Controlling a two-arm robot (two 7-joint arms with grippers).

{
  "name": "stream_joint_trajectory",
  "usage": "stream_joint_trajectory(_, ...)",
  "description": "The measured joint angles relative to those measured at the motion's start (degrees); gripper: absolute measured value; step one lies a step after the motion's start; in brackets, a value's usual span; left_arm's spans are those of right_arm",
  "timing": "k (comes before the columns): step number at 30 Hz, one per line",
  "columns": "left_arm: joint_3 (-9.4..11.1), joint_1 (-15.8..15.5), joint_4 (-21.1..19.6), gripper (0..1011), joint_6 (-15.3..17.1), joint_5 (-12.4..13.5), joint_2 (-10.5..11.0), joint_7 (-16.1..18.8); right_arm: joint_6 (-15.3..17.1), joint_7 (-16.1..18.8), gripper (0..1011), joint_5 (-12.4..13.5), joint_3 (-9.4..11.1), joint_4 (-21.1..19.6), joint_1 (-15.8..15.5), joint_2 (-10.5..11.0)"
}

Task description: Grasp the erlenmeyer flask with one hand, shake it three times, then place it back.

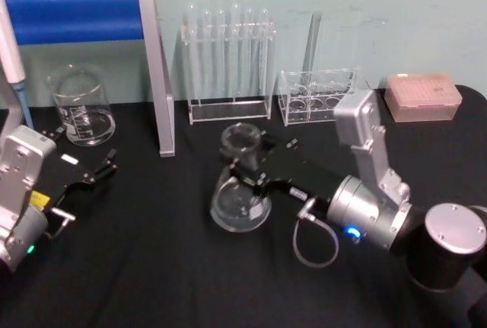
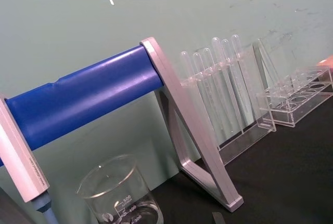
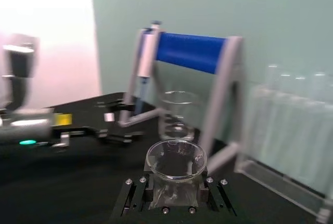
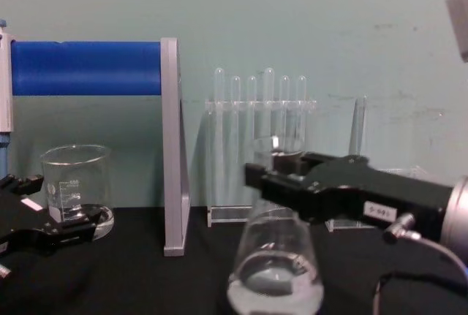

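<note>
Two black fingers of the right gripper squeeze the neck of the upright erlenmeyer flask; the left gripper sits open near the beaker

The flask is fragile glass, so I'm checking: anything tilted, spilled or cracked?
Nothing stands out. The erlenmeyer flask is upright with the right gripper shut on its neck; no spill or crack shows on the table. The left gripper idles open.

Pale green wall, lightly scuffed, well beyond the right gripper; black tabletop directly beneath it.
</note>
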Motion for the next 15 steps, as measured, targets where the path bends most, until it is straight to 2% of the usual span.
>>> stream_joint_trajectory(11,0.0,0.0,0.0,1001,0.0,0.0,0.0,0.0,-0.43,-6.25,449,-2.22,6.19,3.04,0.48,-1.12)
stream_joint_trajectory(15,0.0,0.0,-0.01,1001,0.0,0.0,0.0,0.0,-0.57,-7.32,449,-2.69,7.48,3.4,0.3,-1.26)
